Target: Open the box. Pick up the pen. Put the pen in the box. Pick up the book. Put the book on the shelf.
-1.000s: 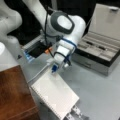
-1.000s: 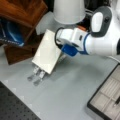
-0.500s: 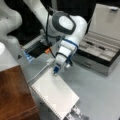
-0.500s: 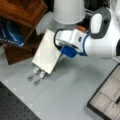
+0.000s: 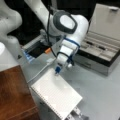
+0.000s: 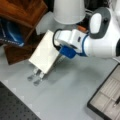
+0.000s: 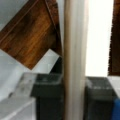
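Book (image 7: pixel 75 60) sits edge-on between gripper (image 7: pixel 74 96) fingers, apparently clamped, beside shelf (image 7: pixel 32 42).

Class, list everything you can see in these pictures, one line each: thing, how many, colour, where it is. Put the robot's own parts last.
Book: one, white, held tilted off the grey table, clamped edge-on between the fingers in the wrist view.
Box: one, lid open, grey inside with compartments, at a front view's right.
Pen: one, dark, lying in a compartment of the box.
Shelf: one, reddish-brown wood, at a front view's bottom left.
Table: one, grey, under everything.
Recess: one, dark, with an orange piece, behind the arm.
Blue object: one, under the wood at a front view's left; what it is cannot be told.
Arm: one, white with blue trim.
Gripper: one, shut on the book's edge.
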Robot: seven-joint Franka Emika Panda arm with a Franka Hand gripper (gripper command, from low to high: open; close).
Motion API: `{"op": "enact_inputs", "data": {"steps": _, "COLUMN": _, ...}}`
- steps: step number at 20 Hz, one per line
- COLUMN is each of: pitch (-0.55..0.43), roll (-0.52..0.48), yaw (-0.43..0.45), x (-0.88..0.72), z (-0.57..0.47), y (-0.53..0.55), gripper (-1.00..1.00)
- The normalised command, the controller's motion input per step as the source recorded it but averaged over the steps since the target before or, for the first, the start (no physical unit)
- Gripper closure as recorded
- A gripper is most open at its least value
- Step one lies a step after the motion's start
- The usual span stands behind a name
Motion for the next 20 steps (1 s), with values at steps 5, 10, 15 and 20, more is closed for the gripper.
{"op": "enact_inputs", "data": {"steps": 5, "pitch": 0.008, "roll": -0.23, "yaw": -0.018, "x": 0.31, "z": -0.03, "y": 0.13, "gripper": 1.0}}
{"op": "enact_inputs", "data": {"steps": 10, "pitch": 0.111, "roll": -0.326, "yaw": 0.021, "x": 0.37, "z": 0.18, "y": 0.15, "gripper": 1.0}}
{"op": "enact_inputs", "data": {"steps": 15, "pitch": 0.112, "roll": -0.428, "yaw": 0.069, "x": 0.44, "z": 0.27, "y": 0.19, "gripper": 1.0}}
{"op": "enact_inputs", "data": {"steps": 20, "pitch": 0.156, "roll": -0.3, "yaw": -0.021, "x": 0.47, "z": 0.3, "y": 0.24, "gripper": 1.0}}
